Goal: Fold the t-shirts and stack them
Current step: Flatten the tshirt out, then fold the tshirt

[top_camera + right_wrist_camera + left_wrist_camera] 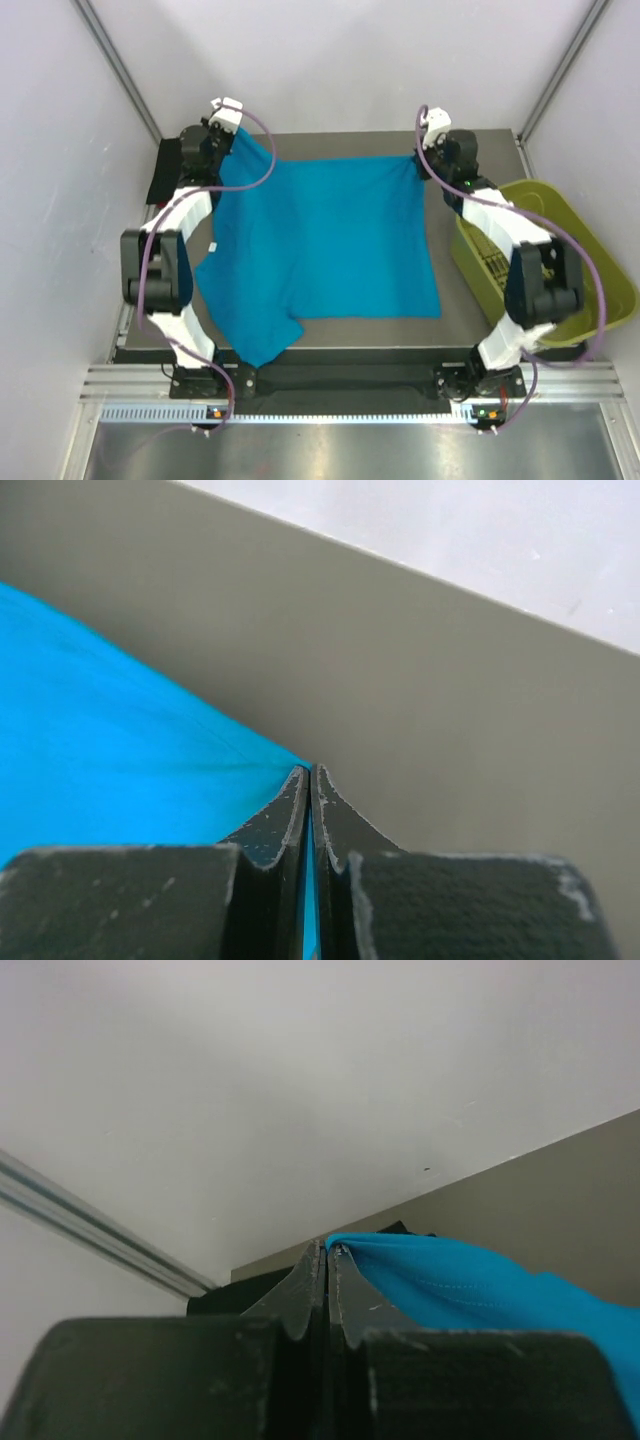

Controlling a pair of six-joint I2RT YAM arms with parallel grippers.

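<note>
Your left gripper (327,1250) is pinched shut on the shirt (320,240) at its far-left corner, your right gripper (310,772) likewise at the far-right, so it spreads nearward from both, held edge running left-right

Spread t-shirt (330,240) lay on the worktop (340,143), one far corner pinched in the left claw (327,1252), the other in the right claw (310,772), the rest on the near side of both. Second t-shirt (165,170) lay left of the left claw, and the bin (590,250) sat right of the right claw.
</note>
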